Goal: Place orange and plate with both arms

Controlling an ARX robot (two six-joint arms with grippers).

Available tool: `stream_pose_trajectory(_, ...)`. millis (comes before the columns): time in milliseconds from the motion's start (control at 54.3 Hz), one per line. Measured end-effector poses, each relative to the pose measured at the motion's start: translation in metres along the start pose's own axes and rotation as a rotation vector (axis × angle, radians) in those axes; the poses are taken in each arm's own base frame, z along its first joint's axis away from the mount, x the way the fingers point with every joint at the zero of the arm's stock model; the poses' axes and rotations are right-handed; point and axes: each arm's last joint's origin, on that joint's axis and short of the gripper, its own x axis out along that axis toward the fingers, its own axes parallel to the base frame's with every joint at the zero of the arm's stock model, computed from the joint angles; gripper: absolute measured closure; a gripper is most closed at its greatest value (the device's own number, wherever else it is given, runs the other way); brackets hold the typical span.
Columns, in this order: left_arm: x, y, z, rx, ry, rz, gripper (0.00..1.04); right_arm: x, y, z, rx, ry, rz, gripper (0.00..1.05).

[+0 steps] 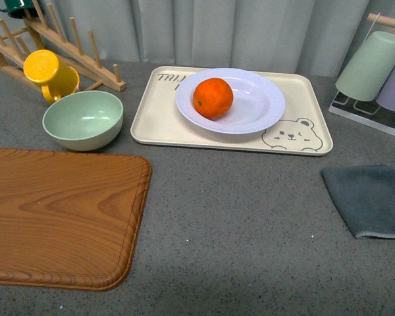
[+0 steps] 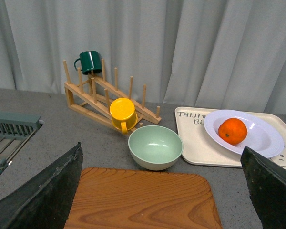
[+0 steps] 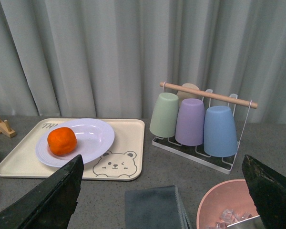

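The orange (image 1: 213, 97) lies in the left part of the white plate (image 1: 257, 108), which rests on the beige bear tray (image 1: 151, 122) at the back middle. Both show in the left wrist view, orange (image 2: 232, 130) in plate (image 2: 267, 138), and in the right wrist view, orange (image 3: 62, 140) in plate (image 3: 97, 136). Neither arm shows in the front view. My left gripper (image 2: 162, 191) is open and empty above the wooden board (image 2: 143, 200). My right gripper (image 3: 162, 191) is open and empty above the grey cloth (image 3: 155, 207).
A pale green bowl (image 1: 83, 120) and a yellow mug (image 1: 49, 74) on a wooden rack (image 1: 72, 49) stand at the back left. The wooden board (image 1: 59, 220) lies front left, the cloth (image 1: 372, 197) at right. A cup rack (image 3: 195, 124) and pink bowl (image 3: 224, 205) stand right.
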Motion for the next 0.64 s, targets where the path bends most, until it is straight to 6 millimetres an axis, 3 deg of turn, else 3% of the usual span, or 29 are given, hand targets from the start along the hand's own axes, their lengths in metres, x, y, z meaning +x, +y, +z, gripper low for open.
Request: stream_pose_trajectory(644,0.0000,0.0000,0.0000,0.000,0.000,0.000,0.06,0.0000,0.0000,0.0000,0.000,0.000,0.000,0.09)
